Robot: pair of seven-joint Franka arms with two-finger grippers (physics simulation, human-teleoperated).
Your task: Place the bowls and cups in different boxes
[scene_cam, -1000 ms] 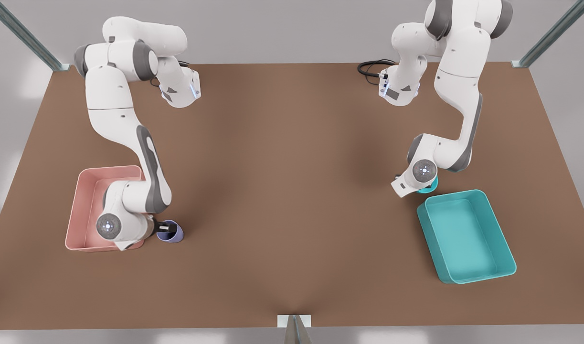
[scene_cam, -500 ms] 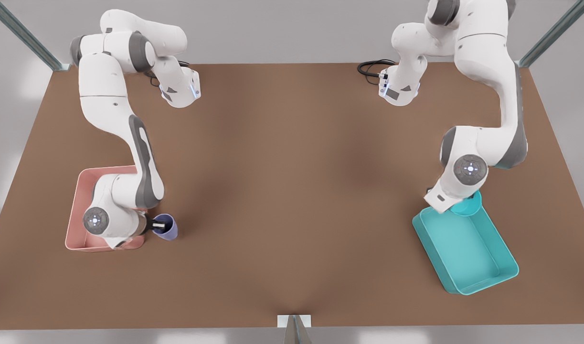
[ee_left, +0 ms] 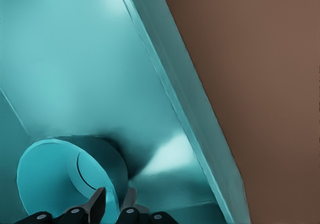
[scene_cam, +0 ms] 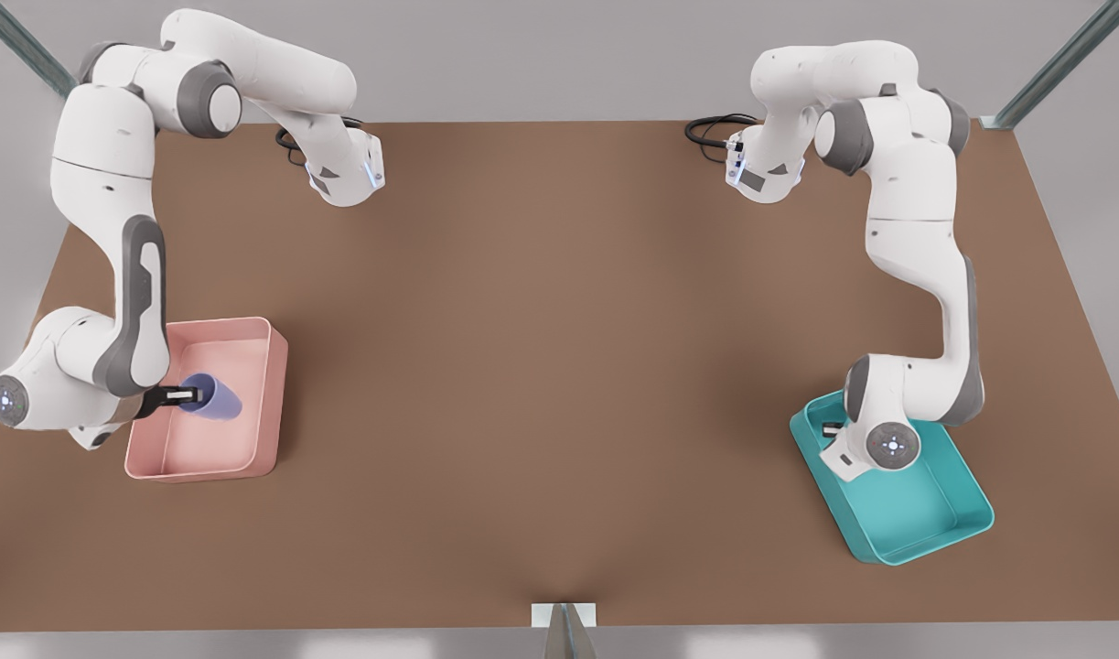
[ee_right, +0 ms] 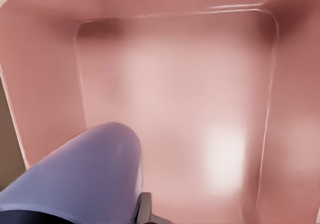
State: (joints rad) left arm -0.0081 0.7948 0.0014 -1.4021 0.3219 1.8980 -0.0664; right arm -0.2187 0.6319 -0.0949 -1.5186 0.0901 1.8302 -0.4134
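A brown table (scene_cam: 559,366) carries everything. Two white arms rise from its far edge, one toward each far corner, and both bend down toward the near half. Close to the table's edge at the front view's right sits the teal box (scene_cam: 925,522), turned at an angle to the edges; the left wrist view looks down into it along one long wall (ee_left: 190,108), with bare table beyond. Close to the opposite edge, at the front view's left, sits the pale pink box (scene_cam: 266,403), roughly square with the table; the right wrist view looks straight into its floor and rounded corners (ee_right: 175,83). The left gripper (ee_left: 112,204) hangs inside the teal box at its far end, its fingers clamped on the rim of the teal bowl (ee_left: 55,174), which is tipped on edge so its hollow faces sideways, low over the box floor; whether it touches the floor cannot be told. The right gripper (scene_cam: 186,395) reaches in over the pink box's outer wall, its fingers pinching the rim of the lavender cup (scene_cam: 216,399), which lies tilted with its base pointing toward the box's middle, above the floor (ee_right: 85,179).
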